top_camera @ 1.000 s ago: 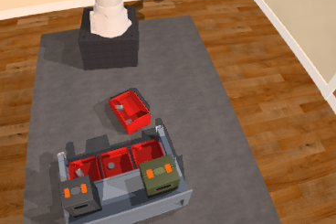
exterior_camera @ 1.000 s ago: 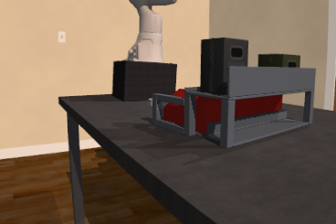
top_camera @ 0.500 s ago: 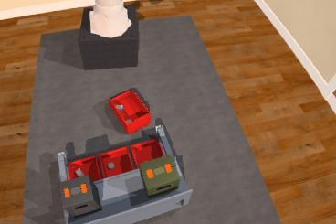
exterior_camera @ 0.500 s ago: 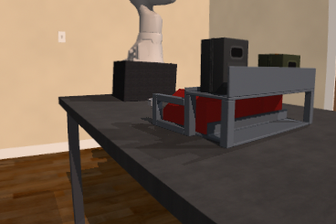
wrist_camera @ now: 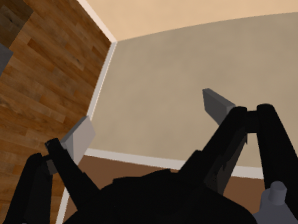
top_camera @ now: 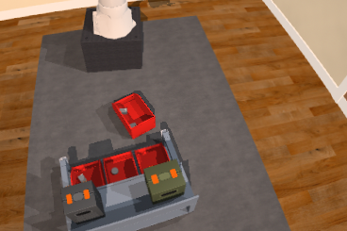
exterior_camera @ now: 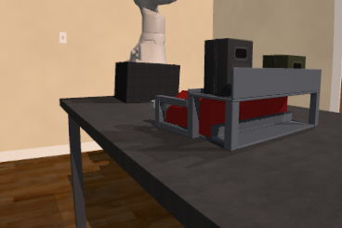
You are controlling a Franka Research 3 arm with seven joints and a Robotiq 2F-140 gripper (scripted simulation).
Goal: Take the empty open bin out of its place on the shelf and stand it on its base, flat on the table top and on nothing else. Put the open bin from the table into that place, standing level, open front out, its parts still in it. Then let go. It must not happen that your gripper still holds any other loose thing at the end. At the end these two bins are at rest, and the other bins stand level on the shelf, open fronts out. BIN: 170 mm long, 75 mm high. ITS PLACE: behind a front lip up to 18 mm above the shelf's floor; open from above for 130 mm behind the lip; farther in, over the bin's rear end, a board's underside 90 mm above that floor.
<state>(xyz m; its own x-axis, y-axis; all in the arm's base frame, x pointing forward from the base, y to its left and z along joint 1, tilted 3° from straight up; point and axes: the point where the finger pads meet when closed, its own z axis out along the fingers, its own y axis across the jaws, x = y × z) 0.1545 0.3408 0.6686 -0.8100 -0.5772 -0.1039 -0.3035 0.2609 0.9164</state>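
Observation:
A red open bin with small grey parts in it stands on the grey table top, between the robot's base and the shelf. The grey shelf holds three red bins side by side. The left bin and the middle bin each show a grey part. The right bin looks empty. My gripper is open and empty. It shows only in the wrist view, raised high and facing the wall and the floor, far from the bins.
A dark grey box and an olive box stand on the shelf's top board, over the bins' rear ends. The robot's black pedestal stands at the table's far end.

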